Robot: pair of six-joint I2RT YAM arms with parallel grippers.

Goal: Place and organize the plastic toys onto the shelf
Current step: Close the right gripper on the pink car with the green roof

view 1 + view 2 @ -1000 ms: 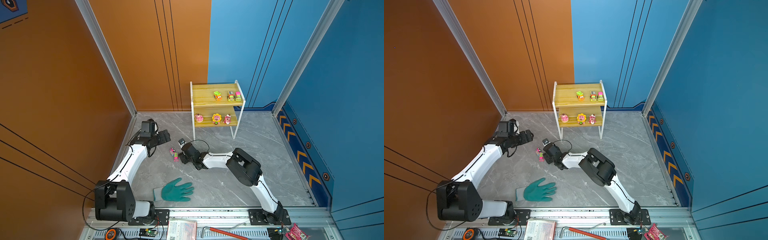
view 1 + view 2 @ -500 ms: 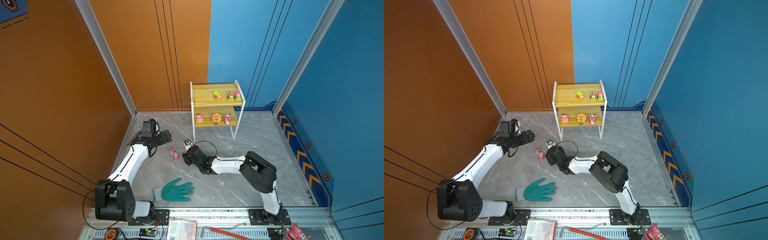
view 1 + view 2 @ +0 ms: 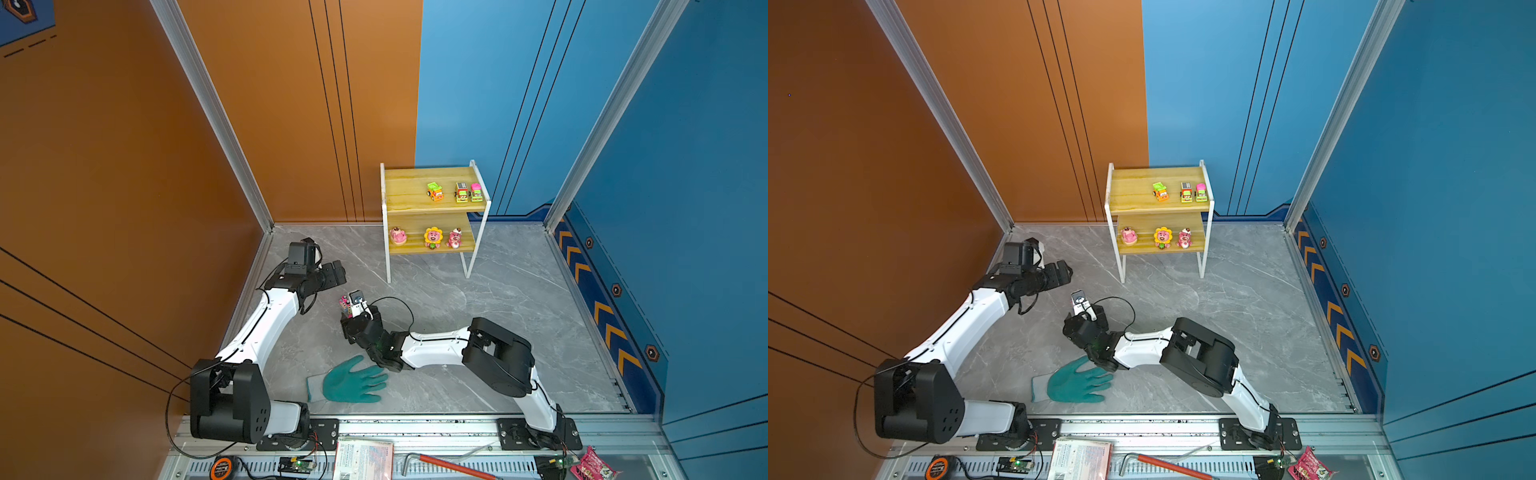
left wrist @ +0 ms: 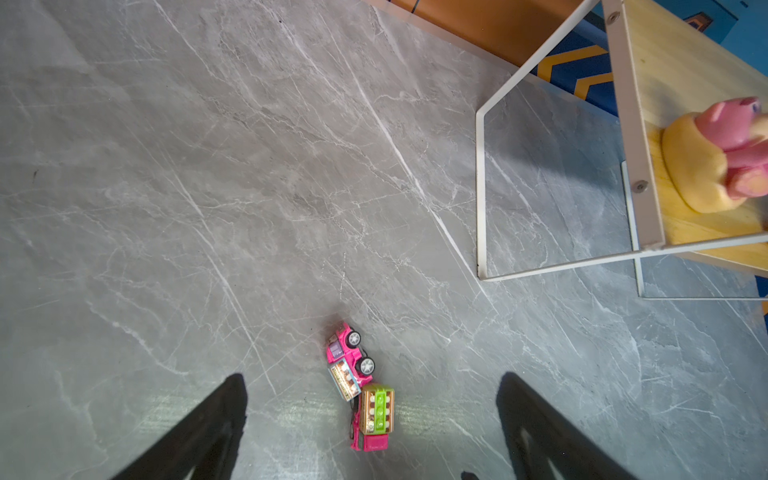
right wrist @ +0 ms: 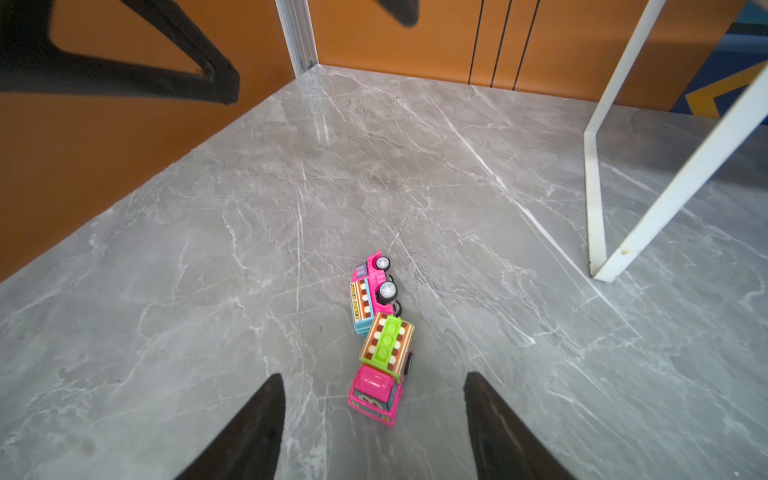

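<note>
Grey marbled floor (image 3: 457, 299) — left gripper (image 3: 337, 272) hangs wide and empty; two toy cars (image 5: 376, 332) lie touching just before the right gripper (image 5: 372, 377), whose jaws have spread wider, holding nothing — likely readying a grab for the cars; on the shelf (image 3: 409, 195), six toys (image 3: 433, 237) stand.

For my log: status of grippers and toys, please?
Left gripper open, right gripper open. Two pink plastic toy cars touching on grey marbled floor, one tipped on its side, before right gripper. Nothing blocks them.
</note>
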